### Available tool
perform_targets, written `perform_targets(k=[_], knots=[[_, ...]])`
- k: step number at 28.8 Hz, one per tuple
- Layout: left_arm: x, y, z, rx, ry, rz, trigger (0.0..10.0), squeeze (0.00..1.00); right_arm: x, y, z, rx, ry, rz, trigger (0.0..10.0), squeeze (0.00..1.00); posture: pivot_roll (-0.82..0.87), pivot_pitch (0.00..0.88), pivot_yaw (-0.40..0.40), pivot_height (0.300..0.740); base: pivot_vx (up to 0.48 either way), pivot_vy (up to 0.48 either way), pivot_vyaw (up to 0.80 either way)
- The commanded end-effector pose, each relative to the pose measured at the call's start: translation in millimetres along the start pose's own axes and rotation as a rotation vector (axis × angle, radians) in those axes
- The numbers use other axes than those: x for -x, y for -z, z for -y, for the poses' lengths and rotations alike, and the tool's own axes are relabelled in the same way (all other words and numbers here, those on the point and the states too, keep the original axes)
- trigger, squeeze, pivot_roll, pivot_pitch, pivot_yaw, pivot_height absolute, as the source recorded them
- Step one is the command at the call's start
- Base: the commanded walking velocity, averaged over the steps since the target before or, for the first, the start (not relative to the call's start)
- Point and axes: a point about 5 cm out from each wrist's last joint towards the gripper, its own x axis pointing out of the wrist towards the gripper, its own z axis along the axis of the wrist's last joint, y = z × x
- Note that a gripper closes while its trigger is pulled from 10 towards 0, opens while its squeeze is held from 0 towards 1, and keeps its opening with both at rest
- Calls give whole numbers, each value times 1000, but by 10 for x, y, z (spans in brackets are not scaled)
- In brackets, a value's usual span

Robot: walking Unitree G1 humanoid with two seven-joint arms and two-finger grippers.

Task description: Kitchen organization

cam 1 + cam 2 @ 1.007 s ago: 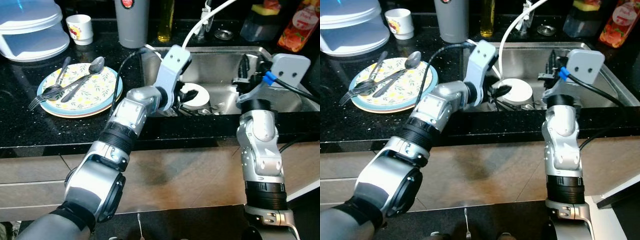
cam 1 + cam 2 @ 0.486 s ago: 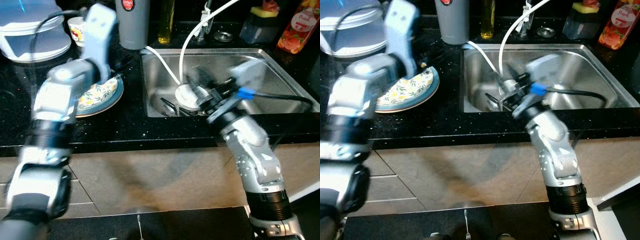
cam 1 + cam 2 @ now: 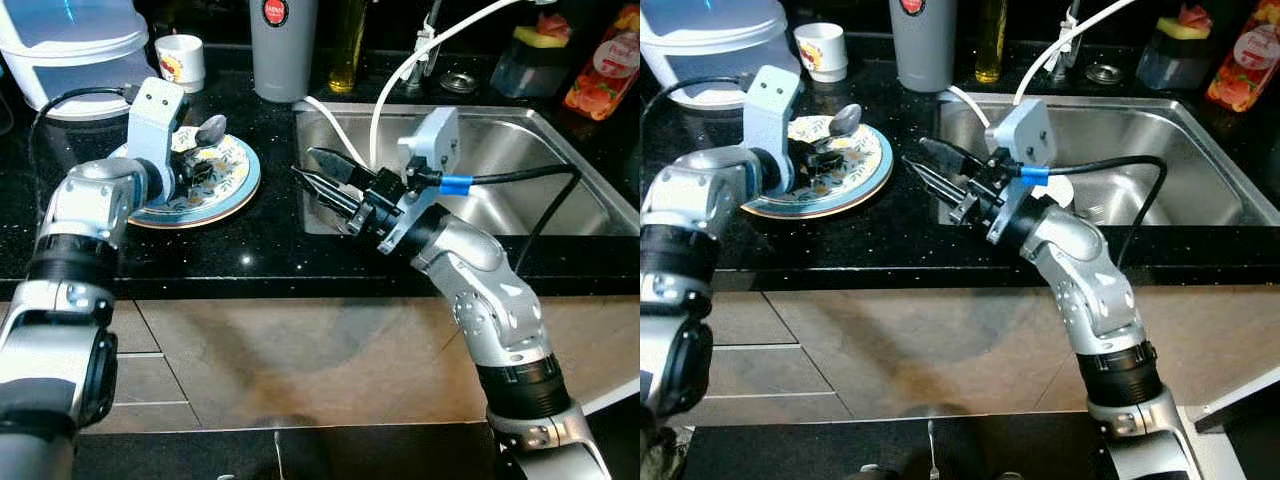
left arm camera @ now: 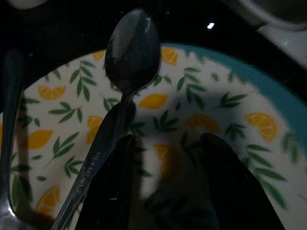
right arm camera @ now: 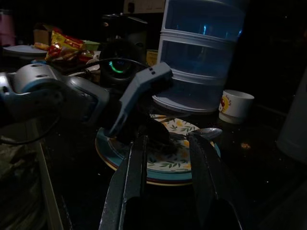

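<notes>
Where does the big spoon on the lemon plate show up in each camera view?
Left eye: spoon at the plate's far edge, beside the left gripper.
Right eye: bowl, upper left.
Left wrist: centre-left, by a finger.
Right wrist: middle right.
Shared landmark: lemon plate.

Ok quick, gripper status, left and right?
Left gripper: open over the lemon plate, one finger beside the spoon, holding nothing.
Right gripper: open above the counter at the sink's left edge, holding nothing.
</notes>
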Motion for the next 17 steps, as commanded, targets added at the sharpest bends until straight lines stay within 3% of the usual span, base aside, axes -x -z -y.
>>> perform_targets(k=[1,5,11,17], knots=[[9,52,-80,-15,-33,-36,10000,0,-4,18,-20,-16,-28,-16,10000,0,114,98,-26,740,0,0,0],[18,-46,-100,-44,-34,-10,10000,0,-3,0,-19,-18,-41,-6,10000,0,113,107,-25,740,0,0,0],[137,-348,-185,-141,-69,88,10000,0,17,-16,-26,-21,-48,-4,10000,0,108,124,-31,740,0,0,0],[167,-296,-344,-115,-56,61,10000,0,9,-7,-33,-27,-52,-2,10000,0,112,127,-31,740,0,0,0]])
